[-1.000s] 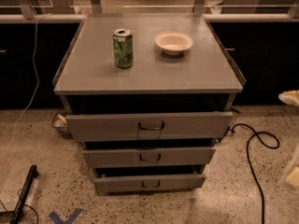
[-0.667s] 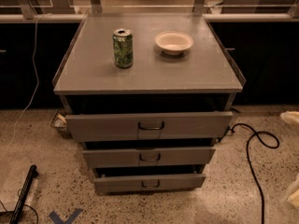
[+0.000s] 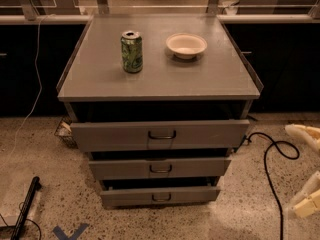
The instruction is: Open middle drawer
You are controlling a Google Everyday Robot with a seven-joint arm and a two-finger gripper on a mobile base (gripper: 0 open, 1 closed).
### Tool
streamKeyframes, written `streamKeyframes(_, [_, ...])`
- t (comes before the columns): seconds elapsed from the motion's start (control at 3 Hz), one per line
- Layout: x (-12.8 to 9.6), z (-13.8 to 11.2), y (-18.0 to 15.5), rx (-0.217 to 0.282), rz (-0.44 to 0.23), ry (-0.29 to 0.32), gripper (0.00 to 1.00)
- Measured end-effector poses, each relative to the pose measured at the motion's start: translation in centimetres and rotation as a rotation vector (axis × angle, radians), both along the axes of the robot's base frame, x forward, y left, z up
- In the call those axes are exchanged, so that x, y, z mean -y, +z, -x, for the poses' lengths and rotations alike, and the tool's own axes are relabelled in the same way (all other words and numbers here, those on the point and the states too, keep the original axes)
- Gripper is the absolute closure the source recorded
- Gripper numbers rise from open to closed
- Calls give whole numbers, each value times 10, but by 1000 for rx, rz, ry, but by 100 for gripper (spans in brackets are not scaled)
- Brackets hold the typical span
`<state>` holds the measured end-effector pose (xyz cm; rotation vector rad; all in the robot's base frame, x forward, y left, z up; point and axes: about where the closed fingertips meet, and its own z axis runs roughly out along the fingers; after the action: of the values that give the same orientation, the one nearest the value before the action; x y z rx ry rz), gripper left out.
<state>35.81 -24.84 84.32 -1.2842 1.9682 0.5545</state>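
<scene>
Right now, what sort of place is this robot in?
Probably a lab or workshop: a grey metal three-drawer cabinet, a speckled hard floor and a loose black cable. The cream gripper sits at the right edge, apart from the grey middle drawer.
</scene>
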Motion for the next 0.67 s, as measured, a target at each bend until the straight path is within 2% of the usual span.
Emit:
streamKeyframes(0.33, [-17,-16,-16,-14,-4,12,0])
streamKeyframes(0.67, [-32,-16,-35,-52,50,11,0])
